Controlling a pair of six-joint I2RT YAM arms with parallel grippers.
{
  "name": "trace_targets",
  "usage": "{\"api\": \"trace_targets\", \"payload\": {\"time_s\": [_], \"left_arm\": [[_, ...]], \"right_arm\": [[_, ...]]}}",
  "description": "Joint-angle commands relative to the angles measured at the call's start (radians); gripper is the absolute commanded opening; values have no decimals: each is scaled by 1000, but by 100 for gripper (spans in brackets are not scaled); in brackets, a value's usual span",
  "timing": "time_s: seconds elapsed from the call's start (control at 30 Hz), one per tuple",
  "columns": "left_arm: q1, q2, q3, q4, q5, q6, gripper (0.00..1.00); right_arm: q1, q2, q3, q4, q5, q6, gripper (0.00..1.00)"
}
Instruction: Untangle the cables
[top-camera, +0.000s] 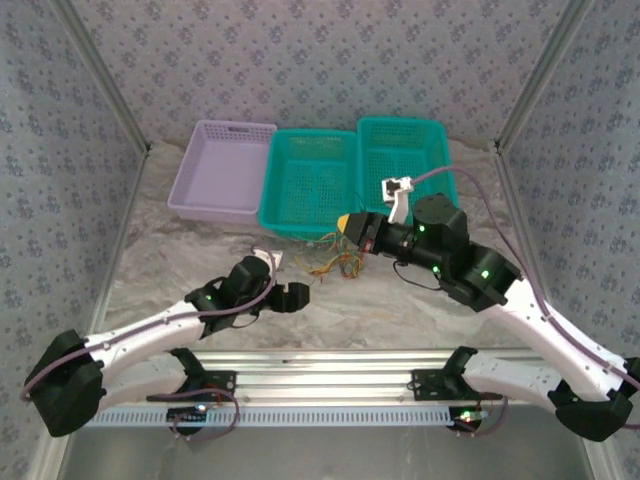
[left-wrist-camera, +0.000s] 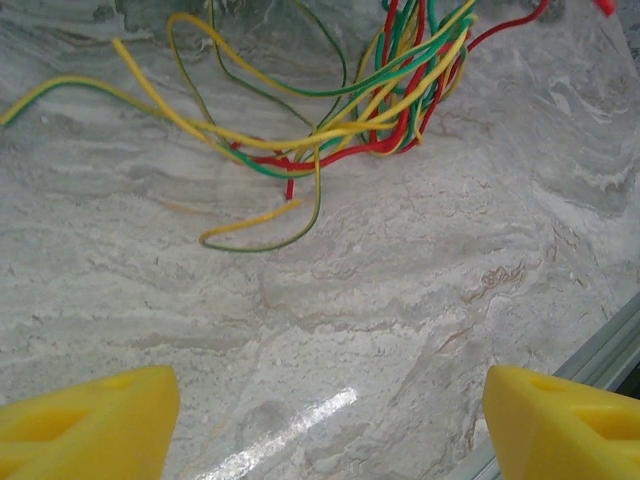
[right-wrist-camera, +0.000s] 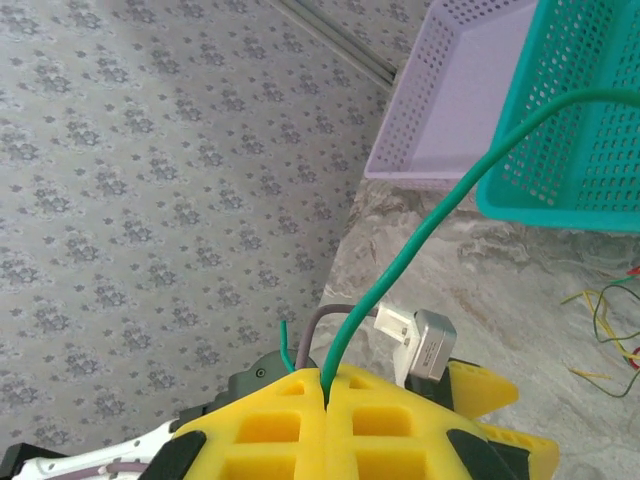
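The cables (top-camera: 335, 262) lie as a loose tangle of red, yellow, orange and green wires on the marble tabletop, just in front of the teal baskets. In the left wrist view the cables (left-wrist-camera: 350, 120) spread across the top of the frame. My left gripper (left-wrist-camera: 330, 425) hovers short of them, its yellow fingers (left-wrist-camera: 90, 425) wide apart over bare tabletop. In the top view the left gripper (top-camera: 290, 296) is left of and nearer than the tangle. My right gripper (right-wrist-camera: 328, 390) is shut on one green cable (right-wrist-camera: 440, 210), which arcs up and right. In the top view the right gripper (top-camera: 346, 226) is raised just right of the pile.
A lilac basket (top-camera: 210, 212) and two teal baskets (top-camera: 300, 228) (top-camera: 400, 122) stand in a row at the back. Patterned walls and metal posts close in the sides. An aluminium rail (top-camera: 330, 365) runs along the near table edge.
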Motion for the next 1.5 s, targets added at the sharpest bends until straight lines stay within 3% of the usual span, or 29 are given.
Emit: {"api": "trace_targets", "payload": {"time_s": [0.0,0.13,0.27,0.43,0.67,0.8,0.97,1.3,1.47], "left_arm": [[-10,-58,53,-87,-58,42,82],[-11,-147,100,-220,-134,70,91],[-9,-194,181,-359,-218,108,100],[-8,-221,271,-485,-316,144,100],[14,-211,404,-655,-451,172,100],[54,-191,470,-715,-468,201,100],[79,-210,458,-702,-432,183,100],[82,-222,390,-669,-375,120,100],[80,-222,367,-655,-359,105,100]], "right_arm": [[2,-26,61,-71,15,-56,0],[-29,-10,124,-148,4,-132,0],[-177,37,214,-213,-114,-164,0],[-389,105,316,-251,-242,-199,0],[-597,231,383,-251,-304,-230,0],[-701,324,390,-224,-322,-220,0],[-753,456,413,-194,-249,-225,0],[-751,699,453,-164,-119,-270,0],[-754,812,484,-184,-116,-279,0]]}}
